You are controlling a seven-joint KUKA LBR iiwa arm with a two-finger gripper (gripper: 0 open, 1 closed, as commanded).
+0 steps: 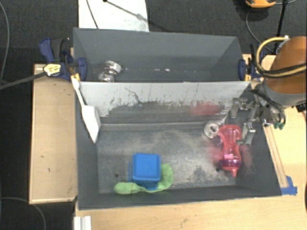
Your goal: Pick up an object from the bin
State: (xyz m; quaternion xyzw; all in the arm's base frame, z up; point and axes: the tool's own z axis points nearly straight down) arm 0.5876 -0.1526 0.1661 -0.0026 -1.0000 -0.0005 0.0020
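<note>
Two fingers (250,131) stand apart, one just beside the upper end of the pink bottle (230,150).

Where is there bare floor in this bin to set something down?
Widest bare patch: the floor's middle, between the blue plastic cube on its green soft cloth and the pink translucent plastic bottle. Also bare: the rear compartment right of the shiny clear lump. Crowded: the view's right end, where the gripper, bottle and small silver ring cluster.

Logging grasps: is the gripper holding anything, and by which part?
Cannot tell: the gripper is at the top end of the pink toy on the right of the bin, but no clear hold shows.
</note>
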